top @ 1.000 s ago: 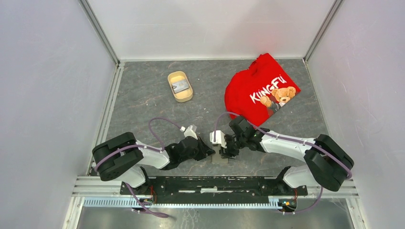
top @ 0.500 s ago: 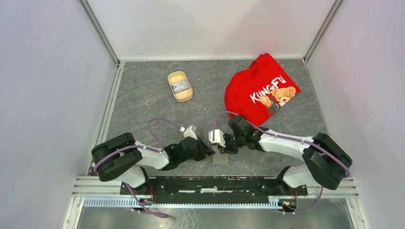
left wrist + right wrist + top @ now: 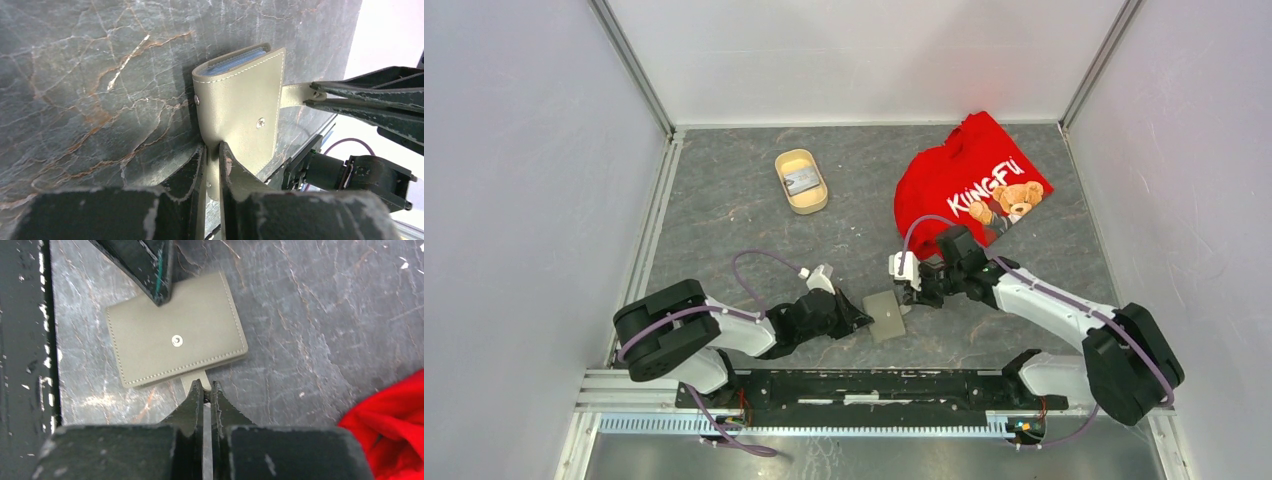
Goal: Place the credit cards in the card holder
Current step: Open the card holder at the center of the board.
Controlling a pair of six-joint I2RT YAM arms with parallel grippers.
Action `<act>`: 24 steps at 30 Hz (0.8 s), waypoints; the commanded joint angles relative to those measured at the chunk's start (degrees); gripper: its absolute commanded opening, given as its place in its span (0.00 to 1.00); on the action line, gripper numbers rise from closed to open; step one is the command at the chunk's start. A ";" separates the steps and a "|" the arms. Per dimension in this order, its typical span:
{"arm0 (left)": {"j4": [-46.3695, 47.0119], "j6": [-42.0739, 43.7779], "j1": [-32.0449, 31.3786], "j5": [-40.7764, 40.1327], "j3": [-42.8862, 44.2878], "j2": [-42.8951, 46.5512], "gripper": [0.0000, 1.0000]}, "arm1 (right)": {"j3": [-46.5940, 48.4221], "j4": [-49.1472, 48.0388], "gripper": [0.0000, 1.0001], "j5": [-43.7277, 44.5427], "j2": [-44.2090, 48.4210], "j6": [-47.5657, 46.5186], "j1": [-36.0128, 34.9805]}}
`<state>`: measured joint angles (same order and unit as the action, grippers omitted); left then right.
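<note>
Right wrist view: closed grey-green stitched leather card holder [image 3: 175, 335] sits near the front edge of the dark marbled table [image 3: 310, 310], left gripper [image 3: 212, 149] pinching its edge, right gripper [image 3: 203, 386] clamped on its strap tab [image 3: 188, 382]; opening step judged in hand, next the left lets go while the right keeps hold of the tab.

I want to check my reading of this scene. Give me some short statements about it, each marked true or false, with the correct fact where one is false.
1. The card holder is folded shut. True.
2. The right gripper pinches the strap tab that sticks out of the holder. True.
3. The left gripper hangs open, apart from the holder. False: it clamps the holder's edge.
4. The red shirt lies inside the beige tray. False: it lies on the table, to the right of the tray.
</note>
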<state>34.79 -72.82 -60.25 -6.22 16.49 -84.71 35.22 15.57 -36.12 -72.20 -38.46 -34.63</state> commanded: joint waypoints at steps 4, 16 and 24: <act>0.20 5.34 1.54 1.05 0.69 1.83 0.10 | -1.99 1.59 0.01 7.18 0.78 -6.14 3.57; -5.76 11.48 5.28 9.28 0.88 15.17 0.68 | 1.52 1.04 0.00 -12.20 -2.47 3.95 9.09; -17.33 20.45 -6.05 -6.00 10.31 10.13 0.80 | 1.09 -1.13 0.00 -33.18 -0.24 8.32 13.15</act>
<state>23.24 -60.58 -62.15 -3.42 20.71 -71.81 34.72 17.69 -55.20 -75.29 -33.98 -22.48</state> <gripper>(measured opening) 0.773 0.025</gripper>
